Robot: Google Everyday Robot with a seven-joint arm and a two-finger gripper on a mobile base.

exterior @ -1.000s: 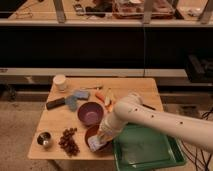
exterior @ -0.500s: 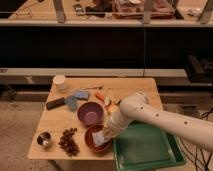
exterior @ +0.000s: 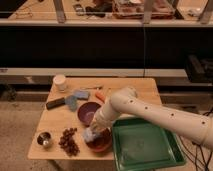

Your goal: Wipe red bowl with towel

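The red bowl sits at the front edge of the wooden table, left of the green tray. A pale bluish towel is at the bowl's left side. My gripper is at the end of the white arm, reaching down from the right and holding the towel at the bowl's back left rim. The arm covers part of the bowl.
A purple bowl stands just behind the red one. A green tray is at the front right. A bunch of grapes, a small metal cup, a white cup, a blue sponge, a dark bar and a carrot lie around.
The gripper with the towel has shifted across the red bowl, moving slightly left and back to its rim; the arm's elbow has swung a little.
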